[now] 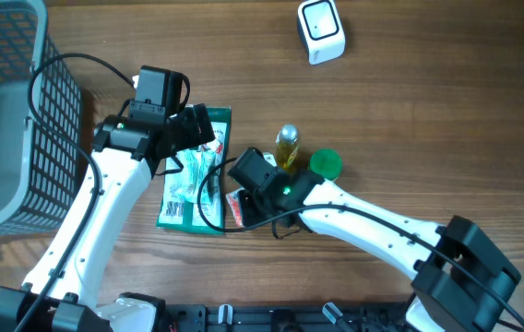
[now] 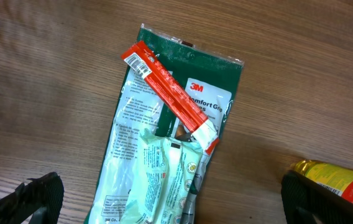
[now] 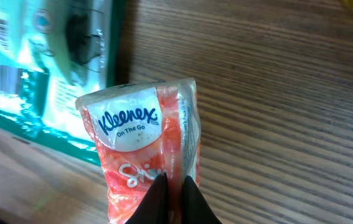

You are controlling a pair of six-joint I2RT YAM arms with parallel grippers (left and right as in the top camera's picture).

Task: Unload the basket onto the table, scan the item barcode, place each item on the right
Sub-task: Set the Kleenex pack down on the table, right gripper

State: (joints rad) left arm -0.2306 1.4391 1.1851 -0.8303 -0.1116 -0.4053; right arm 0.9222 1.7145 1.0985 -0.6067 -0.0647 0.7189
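Note:
A red Kleenex tissue pack [image 3: 140, 140] is pinched along its plastic seam by my right gripper [image 3: 173, 186], which is shut on it. In the overhead view the pack [image 1: 236, 206] lies at the right edge of a green 3M package [image 1: 188, 214], with the right gripper [image 1: 243, 194] over it. The left wrist view shows another red item with a barcode at its upper-left end. My left gripper [image 2: 176, 202] hovers open above the green package [image 2: 217, 74] and a pale green wipes packet [image 2: 164, 177], holding nothing. The white scanner [image 1: 321, 31] stands at the back of the table.
A grey wire basket [image 1: 8, 111] fills the left side. A small yellow bottle [image 1: 287, 146] and a green round lid [image 1: 326, 163] sit just right of the right gripper. The bottle [image 2: 338, 175] also shows beside the left gripper's right finger.

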